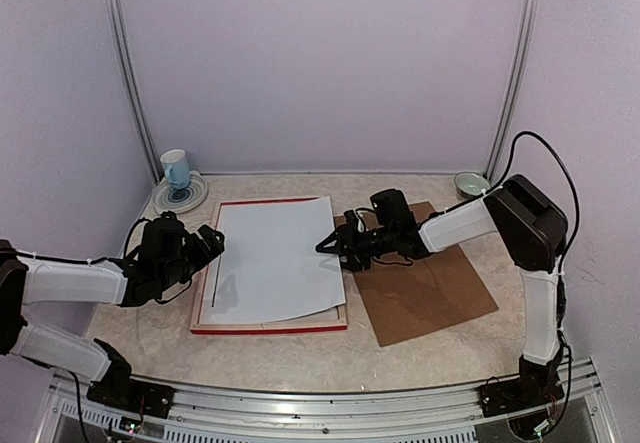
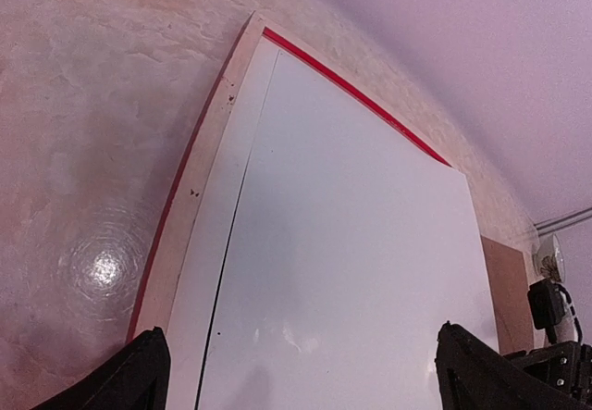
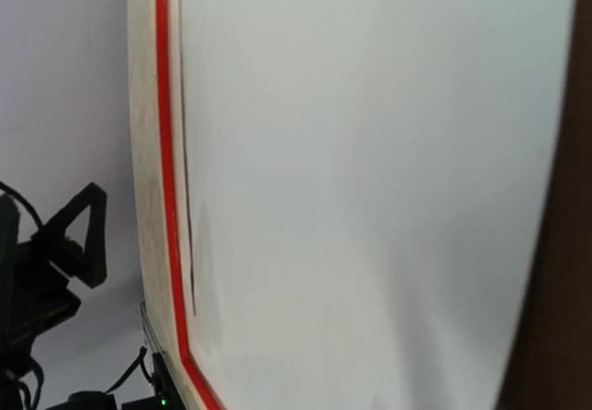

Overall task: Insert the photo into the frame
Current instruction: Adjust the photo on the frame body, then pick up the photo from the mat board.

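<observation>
Both arms are built alike: smooth white tubular links joined by chunky black housings. The left arm (image 1: 70, 281) has a thin dark band round its white forearm, and its left gripper (image 1: 215, 243) is matte black, ending in wedge-shaped fingers (image 2: 129, 378). The right arm (image 1: 540, 293) has a big rounded black block for a joint, and a thin black cable (image 1: 560, 168) arcs out beside it. The right gripper (image 1: 325, 243) is black too, trailing short wires. The black bases (image 1: 515, 395) sit on a silver rail.
</observation>
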### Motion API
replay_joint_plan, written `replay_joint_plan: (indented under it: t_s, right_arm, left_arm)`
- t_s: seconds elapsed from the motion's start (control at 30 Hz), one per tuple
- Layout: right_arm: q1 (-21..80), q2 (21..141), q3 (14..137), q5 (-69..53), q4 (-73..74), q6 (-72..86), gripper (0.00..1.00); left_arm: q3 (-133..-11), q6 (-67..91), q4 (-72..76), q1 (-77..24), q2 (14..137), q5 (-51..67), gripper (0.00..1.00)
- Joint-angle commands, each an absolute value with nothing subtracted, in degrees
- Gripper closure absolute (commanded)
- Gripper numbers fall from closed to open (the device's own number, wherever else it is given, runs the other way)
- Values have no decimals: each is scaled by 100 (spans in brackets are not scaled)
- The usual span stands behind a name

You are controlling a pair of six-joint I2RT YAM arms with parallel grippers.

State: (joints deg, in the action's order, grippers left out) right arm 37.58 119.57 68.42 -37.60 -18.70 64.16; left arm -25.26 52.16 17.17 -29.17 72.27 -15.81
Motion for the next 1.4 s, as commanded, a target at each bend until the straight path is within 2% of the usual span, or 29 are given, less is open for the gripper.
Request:
replay_joint_plan:
  t_s: [0.0,0.4,0.67,0.83,1.0,1.37]
  right_arm:
    - [3642,12187,7074,-3863,-1833,6542,49]
    - [3525,12454,7291,-4049,-2120,6991,59]
    - [3524,12700,7301,-4301,-2599,7321,75]
    - [3516,12661,6942,-4501,-3698,7836,83]
    - [3516,12637,6744,-4605,-4714,8451,87]
    - [3511,12566,6863,-4657,-5347,8730,88]
  left_arm:
    - [-2473,5214,1836,-2896,7241,-1560,1]
    - [-2411,5229,1863,-2892,7218,-1564,1]
    - [-2386,5246,1890,-2893,7199,-1556,1]
    - [-2371,5247,1890,-2892,7183,-1564,1]
    - [-2388,5251,1922,-2892,7218,-1541,1]
    - [-2395,5262,1929,-2900,7239,-1538,1]
